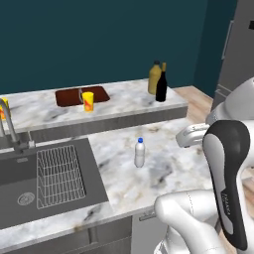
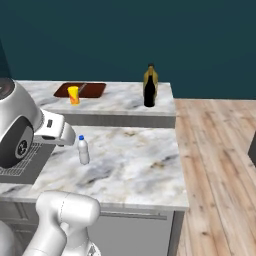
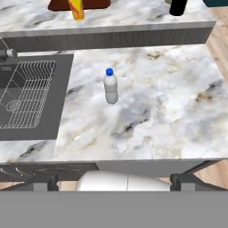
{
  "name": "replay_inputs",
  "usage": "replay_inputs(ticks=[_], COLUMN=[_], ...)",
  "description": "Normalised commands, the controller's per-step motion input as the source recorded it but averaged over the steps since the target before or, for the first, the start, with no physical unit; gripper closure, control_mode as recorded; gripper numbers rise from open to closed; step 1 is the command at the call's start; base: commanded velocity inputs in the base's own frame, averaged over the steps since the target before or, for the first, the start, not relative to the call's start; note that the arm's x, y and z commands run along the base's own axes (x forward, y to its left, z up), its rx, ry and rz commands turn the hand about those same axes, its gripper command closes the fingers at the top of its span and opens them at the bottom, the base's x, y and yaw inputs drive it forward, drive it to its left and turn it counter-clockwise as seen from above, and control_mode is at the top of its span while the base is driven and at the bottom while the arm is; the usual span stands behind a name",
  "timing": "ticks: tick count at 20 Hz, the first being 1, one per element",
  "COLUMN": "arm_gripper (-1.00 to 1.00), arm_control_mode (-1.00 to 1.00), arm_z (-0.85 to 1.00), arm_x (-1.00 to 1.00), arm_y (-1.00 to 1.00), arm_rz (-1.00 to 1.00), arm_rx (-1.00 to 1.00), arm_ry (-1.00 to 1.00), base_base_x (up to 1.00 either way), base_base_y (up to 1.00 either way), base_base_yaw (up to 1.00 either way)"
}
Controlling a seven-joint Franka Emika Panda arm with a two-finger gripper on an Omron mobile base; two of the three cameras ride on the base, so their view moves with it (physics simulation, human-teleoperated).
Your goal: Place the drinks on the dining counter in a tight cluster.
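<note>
The small clear water bottle point(image 1: 140, 153) point(image 2: 83, 150) point(image 3: 110, 86) with a blue cap stands upright on the lower marble worktop, right of the sink. On the raised dining counter point(image 1: 124, 96) point(image 2: 117, 100) point(image 3: 133, 18), the dark wine bottle point(image 1: 161, 85) point(image 2: 149, 91) point(image 3: 178, 6) and the amber-yellow bottle point(image 1: 155, 77) point(image 2: 151, 75) stand close together near its right end. My gripper point(image 3: 115, 180) is open and empty. It hangs high above the worktop's near edge, well back from the water bottle.
A yellow cup point(image 1: 88, 101) point(image 2: 74, 95) point(image 3: 76, 9) stands by a brown board point(image 1: 74, 95) on the dining counter, and another cup point(image 1: 3, 108) at far left. The steel sink point(image 1: 30, 168) with wire rack point(image 3: 26, 89) and faucet point(image 1: 14, 136) lies left. Wooden floor point(image 2: 215, 160) runs right.
</note>
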Motion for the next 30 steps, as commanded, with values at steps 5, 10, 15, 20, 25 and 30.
replay_inputs(ticks=[5, 10, 15, 20, 25, 30], arm_gripper=[-1.00, -1.00, -1.00, -1.00, -1.00, -1.00], arm_control_mode=[1.00, -1.00, -1.00, -1.00, -1.00, -1.00], arm_z=[0.00, 0.00, -0.03, -0.16, -0.36, -0.38], arm_x=[0.00, 0.20, 0.94, 0.89, 0.45, 0.20], arm_y=[0.00, 0.00, -0.02, -0.06, 0.00, 0.00], arm_rz=[0.00, 0.01, 0.21, 0.40, 0.46, 0.48], arm_rx=[0.00, 0.00, 0.02, 0.06, 0.08, 0.12], arm_ry=[0.00, 0.00, 0.00, -0.01, -0.08, -0.14], base_base_x=[0.23, 0.03, 0.00, 0.00, 0.00, 0.00], base_base_y=[0.03, 0.00, 0.00, 0.00, 0.00, 0.00], base_base_yaw=[0.00, 0.00, 0.00, 0.00, 0.00, 0.00])
